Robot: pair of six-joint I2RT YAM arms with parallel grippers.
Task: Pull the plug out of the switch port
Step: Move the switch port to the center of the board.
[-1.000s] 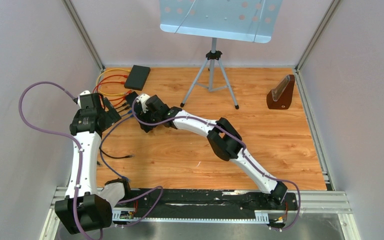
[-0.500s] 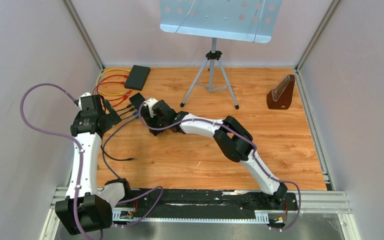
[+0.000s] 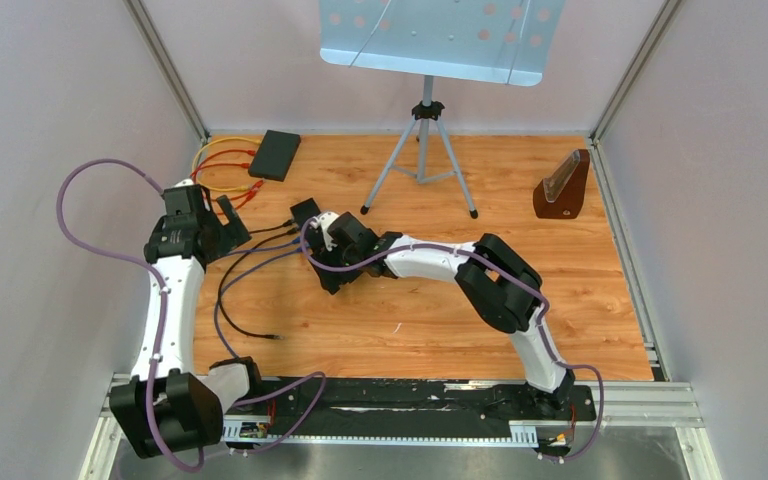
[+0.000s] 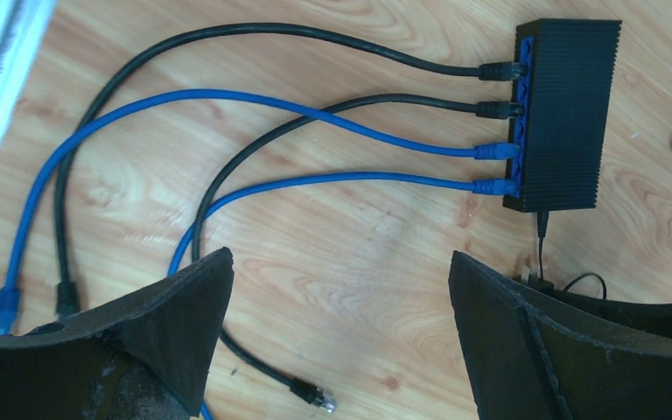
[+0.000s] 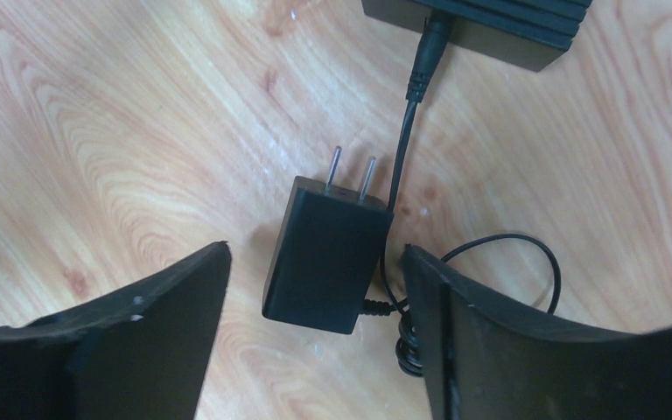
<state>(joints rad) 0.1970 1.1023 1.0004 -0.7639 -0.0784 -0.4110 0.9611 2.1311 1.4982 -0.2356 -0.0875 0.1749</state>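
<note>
Low in the left wrist view, our left gripper (image 4: 341,271) stands wide apart, holding and touching nothing. At the upper right of that view we see the switch (image 4: 564,114), with two black plugs (image 4: 500,72) and two blue plugs (image 4: 493,150) seated in its ports. Further right, our right gripper (image 5: 315,262) is spread on either side of the power adapter (image 5: 324,236), not gripping it.

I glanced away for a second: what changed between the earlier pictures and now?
The right gripper drew back rightward toward its base, and the switch slid right with it; the gripper's jaws stand open astride the power adapter. The loose black cable end trailed nearer. The left gripper stayed open; music stand and metronome unmoved.
</note>
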